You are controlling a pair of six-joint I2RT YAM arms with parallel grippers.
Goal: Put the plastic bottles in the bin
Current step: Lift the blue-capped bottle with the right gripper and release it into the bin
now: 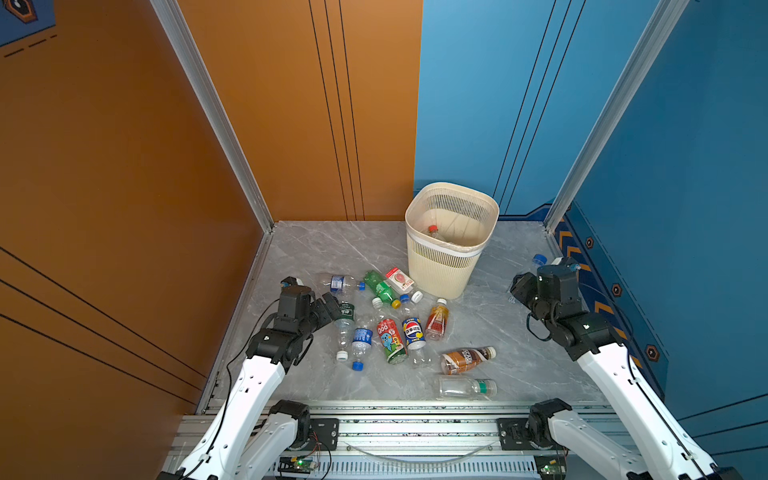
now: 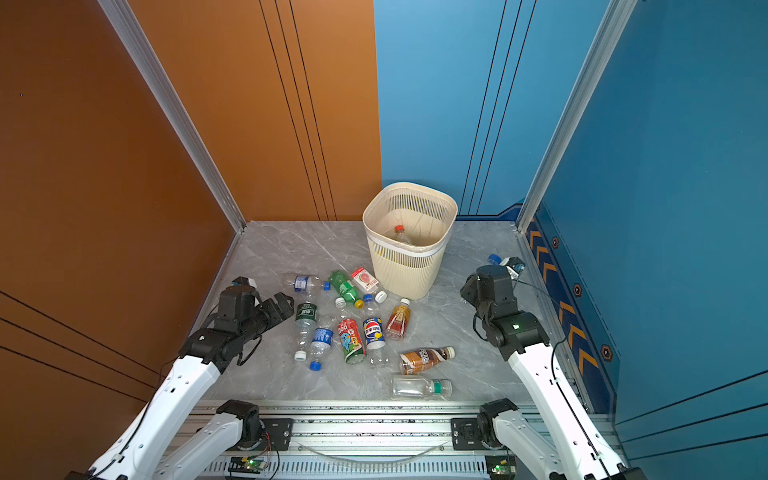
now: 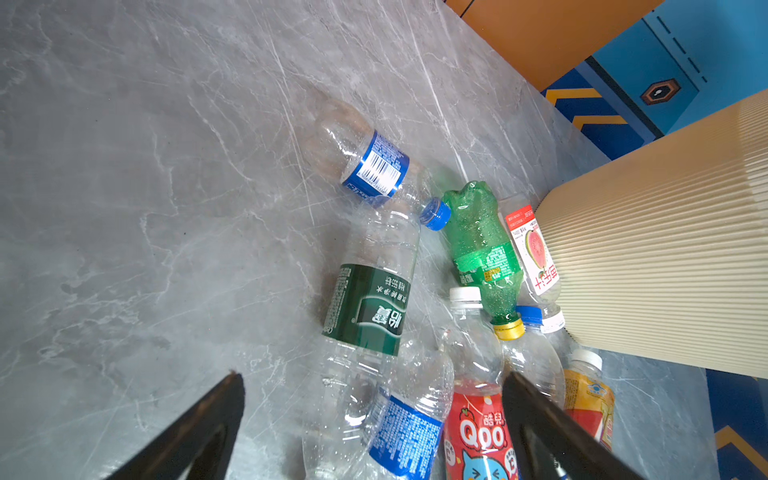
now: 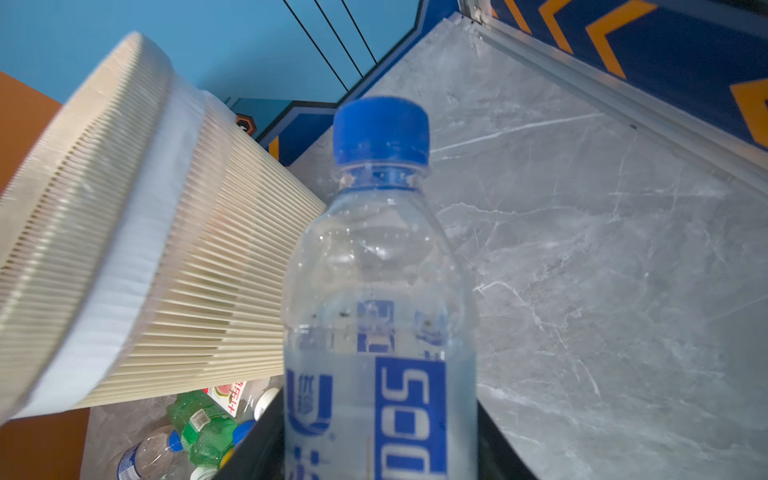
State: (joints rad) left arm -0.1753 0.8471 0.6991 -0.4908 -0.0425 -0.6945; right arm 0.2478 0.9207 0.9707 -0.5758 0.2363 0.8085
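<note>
One blue-capped bottle (image 4: 380, 270) is clamped in the right fingers (image 4: 255, 451), presumably bound for the bin (image 4: 124, 232); left fingers (image 3: 199, 432) gape over other bottles (image 3: 365, 307)

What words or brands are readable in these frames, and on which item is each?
"Qoo": red bottle.
"怡寶": green-label bottle.
"百事可乐": blue-yellow bottle.
"Sod", cut off: clear bottle in the right end effector.
Brown bottle's lettering, watermelon bottle's characters and all fine print: too blurred or small to read.
</note>
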